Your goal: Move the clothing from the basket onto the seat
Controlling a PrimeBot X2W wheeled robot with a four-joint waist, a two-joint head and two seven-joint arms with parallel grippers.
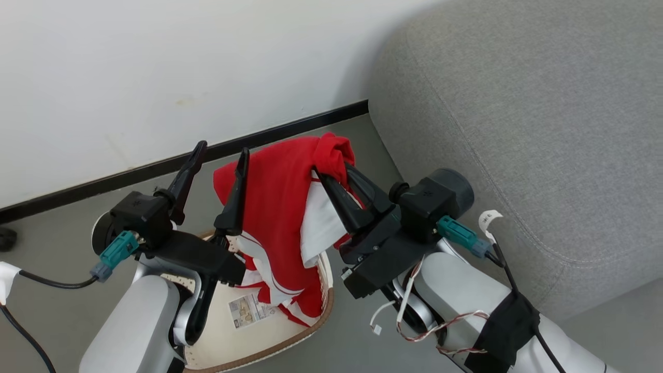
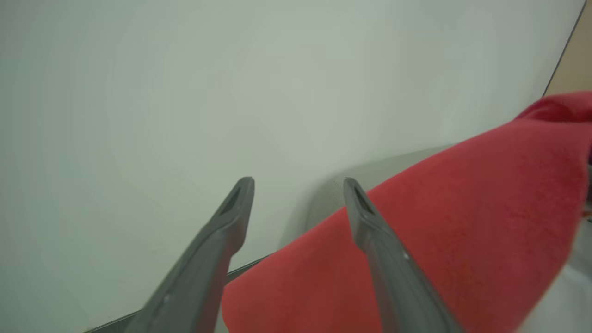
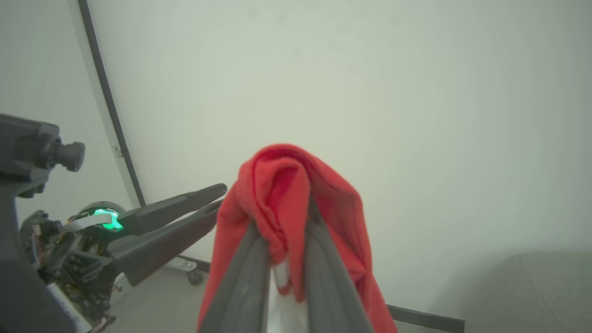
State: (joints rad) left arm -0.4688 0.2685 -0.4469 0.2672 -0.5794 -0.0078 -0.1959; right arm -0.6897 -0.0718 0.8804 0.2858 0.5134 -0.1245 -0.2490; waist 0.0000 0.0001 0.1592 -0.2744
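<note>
While the right hand (image 1: 333,172) pinches the clothing (image 1: 279,207) by its top fold, it hangs lengthwise down over the basket (image 1: 290,339), tail inside; the left hand (image 1: 223,149) stands open above the basket.

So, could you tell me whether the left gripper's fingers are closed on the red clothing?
No, the left gripper has its fingers spread wide, not pinching the clothing.

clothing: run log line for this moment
right gripper: shut on clothing | left gripper: open | clothing: over basket, not on seat
</note>
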